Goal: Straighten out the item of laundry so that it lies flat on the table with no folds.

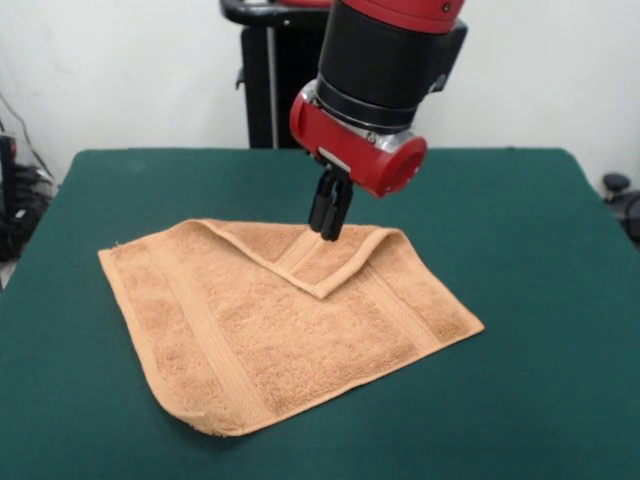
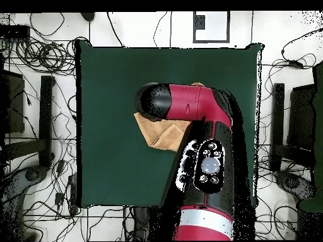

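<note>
Towel at worktop centre, far corner folded over; gripper jaws together above fold; overhead, arm hides most.

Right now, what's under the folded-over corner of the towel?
More of the towel itself: the folded corner lies on it, gripper well above the fold. The terry beneath that flap is covered.

There was one tan-orange towel on one green table. One red and black arm carried one gripper.
</note>
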Action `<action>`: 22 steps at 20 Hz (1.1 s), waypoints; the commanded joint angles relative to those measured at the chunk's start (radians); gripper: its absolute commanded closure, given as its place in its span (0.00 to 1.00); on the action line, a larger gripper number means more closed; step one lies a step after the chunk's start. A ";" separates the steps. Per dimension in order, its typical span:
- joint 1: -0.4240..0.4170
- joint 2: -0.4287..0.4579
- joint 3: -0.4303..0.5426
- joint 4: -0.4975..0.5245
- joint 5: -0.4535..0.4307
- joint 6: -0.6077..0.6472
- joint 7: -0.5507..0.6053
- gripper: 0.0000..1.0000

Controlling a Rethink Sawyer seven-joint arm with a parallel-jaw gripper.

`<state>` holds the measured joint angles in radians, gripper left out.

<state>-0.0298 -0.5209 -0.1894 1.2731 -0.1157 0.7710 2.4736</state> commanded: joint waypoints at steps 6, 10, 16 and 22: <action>-0.004 0.033 0.079 0.168 0.029 -0.172 0.110 1.00; -0.011 0.035 0.092 0.184 0.048 -0.180 0.112 1.00; -0.011 0.027 0.097 0.191 0.073 -0.142 0.103 1.00; -0.001 0.010 0.097 0.216 0.094 -0.133 0.113 1.00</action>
<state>-0.0469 -0.5232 -0.1876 1.3381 -0.0773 0.6298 2.4736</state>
